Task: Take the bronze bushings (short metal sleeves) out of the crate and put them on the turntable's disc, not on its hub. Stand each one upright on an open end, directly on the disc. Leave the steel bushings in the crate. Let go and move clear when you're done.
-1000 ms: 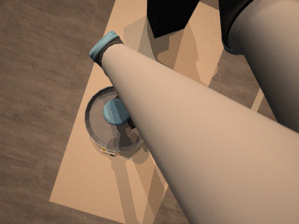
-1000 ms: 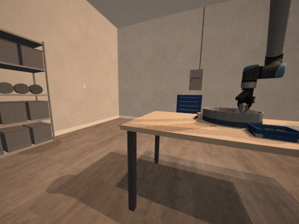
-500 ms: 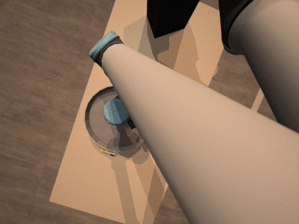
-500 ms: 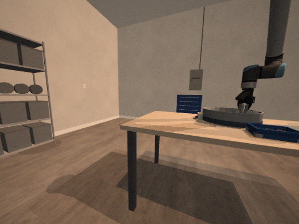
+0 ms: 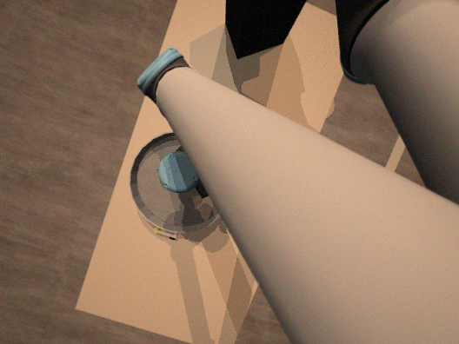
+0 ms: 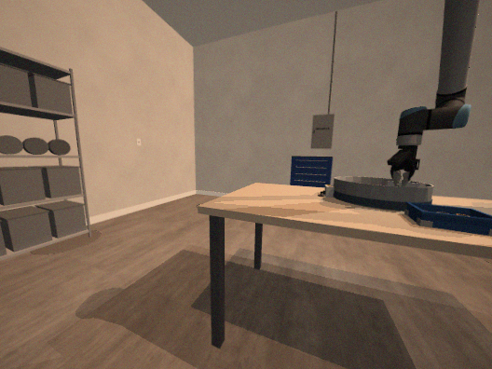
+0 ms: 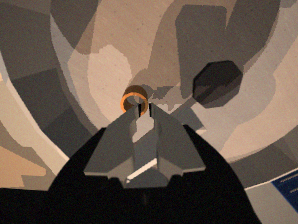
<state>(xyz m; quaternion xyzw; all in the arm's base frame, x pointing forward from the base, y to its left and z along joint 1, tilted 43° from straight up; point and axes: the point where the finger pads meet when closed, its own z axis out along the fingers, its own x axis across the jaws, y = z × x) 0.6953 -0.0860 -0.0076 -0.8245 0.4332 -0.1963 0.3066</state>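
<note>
Bronze bushing [image 7: 124, 103] stands apparently upright on the turntable's disc [image 5: 152, 187] [image 7: 112, 67], beside the nearly closed gripper [image 6: 402, 183] [image 7: 144, 104]; whether it's grasped, I can't tell. Bronze remaining in the crate [image 6: 444, 222] [image 7: 290, 193] is unclear.

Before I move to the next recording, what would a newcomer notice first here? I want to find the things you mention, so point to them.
Probably the pale arm [image 5: 304, 174] sweeping across the top view, partly covering the turntable [image 5: 134, 182] [image 6: 382, 192] [image 7: 30, 95]. In the wrist view, a bright orange ring, the bushing's rim [image 7: 123, 104], shows just beyond the gripper's fingertips.
</note>
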